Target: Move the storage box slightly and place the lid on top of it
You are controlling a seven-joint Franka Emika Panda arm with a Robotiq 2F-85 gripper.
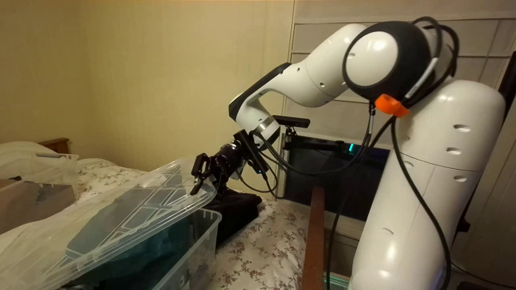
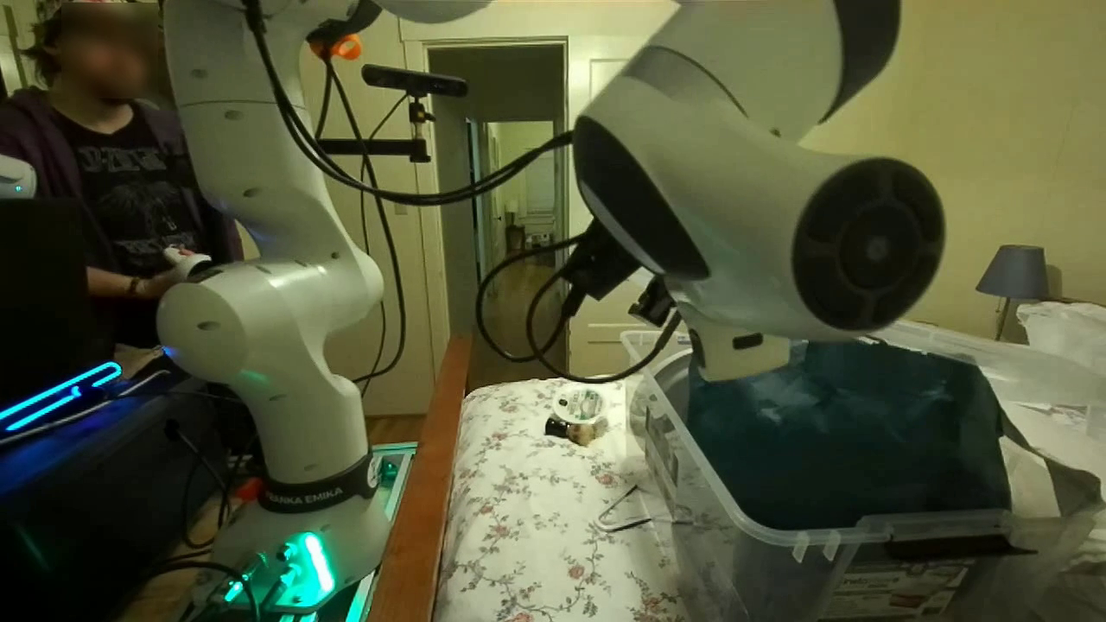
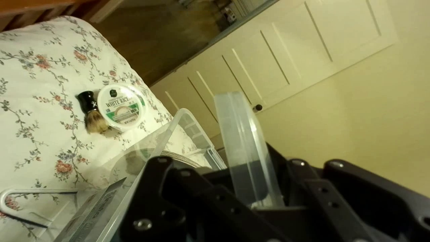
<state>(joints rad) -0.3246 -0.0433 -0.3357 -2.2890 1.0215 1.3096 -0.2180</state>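
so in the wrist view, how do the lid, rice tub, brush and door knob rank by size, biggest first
Lid: looks largest, though only part shows and nearness to the camera helps
Rice tub
Brush
Door knob: clearly smallest

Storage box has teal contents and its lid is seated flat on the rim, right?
No, not seated flat: in an exterior view the lid is tilted, its corner beside the end effector raised above the storage box. Teal contents is right.

And here the lid (image 1: 121, 219) slants over the storage box (image 1: 206, 249) on the bed (image 1: 262, 245), edge in the gripper (image 1: 196, 181), while brush (image 3: 90, 111) and rice tub (image 3: 121, 107) sit together just beside the box!
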